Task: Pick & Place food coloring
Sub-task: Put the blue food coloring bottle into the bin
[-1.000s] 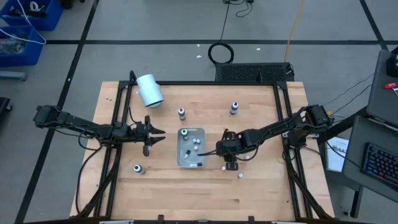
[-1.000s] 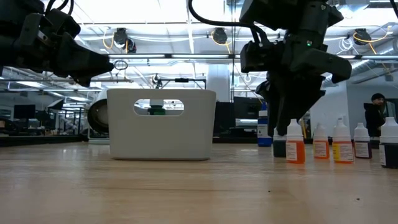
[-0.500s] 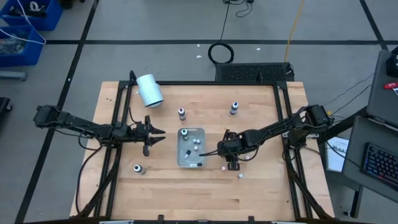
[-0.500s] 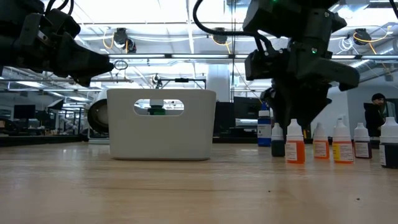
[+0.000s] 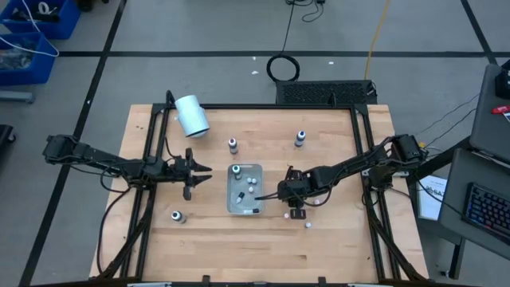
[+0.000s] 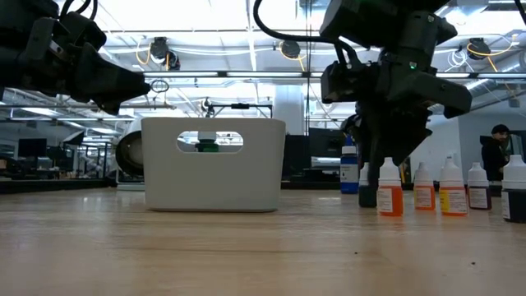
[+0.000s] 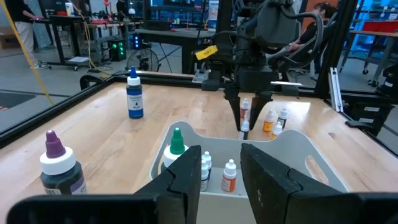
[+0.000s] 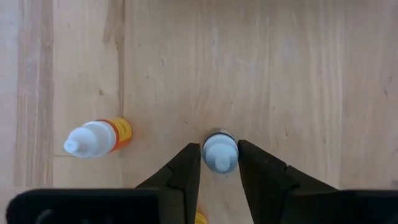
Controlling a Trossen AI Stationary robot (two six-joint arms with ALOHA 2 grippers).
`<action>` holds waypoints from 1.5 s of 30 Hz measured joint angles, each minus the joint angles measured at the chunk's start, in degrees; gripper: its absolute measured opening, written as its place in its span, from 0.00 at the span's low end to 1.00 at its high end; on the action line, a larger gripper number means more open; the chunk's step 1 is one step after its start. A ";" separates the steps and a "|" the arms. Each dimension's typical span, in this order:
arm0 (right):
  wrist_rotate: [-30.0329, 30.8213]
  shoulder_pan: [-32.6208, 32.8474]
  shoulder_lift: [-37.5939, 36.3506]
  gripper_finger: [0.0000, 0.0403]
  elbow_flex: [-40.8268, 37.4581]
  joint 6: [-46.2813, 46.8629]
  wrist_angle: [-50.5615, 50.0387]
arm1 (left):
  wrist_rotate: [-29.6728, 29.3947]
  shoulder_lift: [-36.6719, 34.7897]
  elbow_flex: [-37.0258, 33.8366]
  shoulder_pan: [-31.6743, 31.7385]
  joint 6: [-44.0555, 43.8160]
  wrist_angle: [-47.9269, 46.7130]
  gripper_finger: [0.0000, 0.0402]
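My right gripper [image 5: 292,209] hangs just right of the light grey tray [image 5: 229,191], pointing down. Its open fingers flank the white cap of a small dark food coloring bottle [image 8: 219,152], which stands on the table [image 6: 367,191]. An orange-labelled bottle [image 8: 96,138] stands beside it. Inside the tray are a green-topped bottle [image 7: 177,142] and at least three small ones [image 7: 205,165]. My left gripper [image 5: 199,173] waits open, left of the tray. My right gripper comes from above, pointing down, with one finger [image 8: 186,165] close on each side of the bottle's cap [image 8: 219,144]. Whether the fingers touch the cap I cannot tell. The bottle stands upright on the table.
Loose bottles stand at the far side [image 5: 233,145] [image 5: 300,139], near left [image 5: 177,216] and near right [image 5: 308,226]. A big white cylinder [image 5: 191,115] lies at the far left corner. More bottles [image 6: 450,189] stand in a row beside the right gripper. A person [image 6: 496,156] is in the room behind.
My right gripper has hardly moved, staying above the same bottle. The bottles and the tray have kept their places.
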 joint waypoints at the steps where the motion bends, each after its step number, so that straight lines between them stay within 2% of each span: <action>1: -0.30 0.00 0.00 0.25 0.00 0.00 0.28 | 0.00 0.01 0.00 -0.01 -0.01 -0.02 0.29; 14: -1.43 -0.02 0.00 0.22 0.02 -0.02 0.64 | 0.00 0.02 0.00 0.00 -0.02 0.00 0.29; 22: -1.37 -0.02 -2.70 0.12 0.04 -1.37 0.92 | 0.01 0.02 0.00 -0.02 -0.01 0.00 0.29; 29: -1.32 -0.06 -7.10 0.12 0.17 -3.98 8.05 | 0.00 0.02 0.00 0.00 -0.02 -0.01 0.29; 37: -1.16 -2.13 -5.89 0.12 9.85 -10.99 4.48 | 0.02 0.00 0.00 -0.02 0.00 -0.04 0.29; 45: -3.00 -6.18 1.13 0.12 19.54 -16.57 -1.01 | 0.02 0.00 0.02 -0.02 -0.02 -0.24 0.29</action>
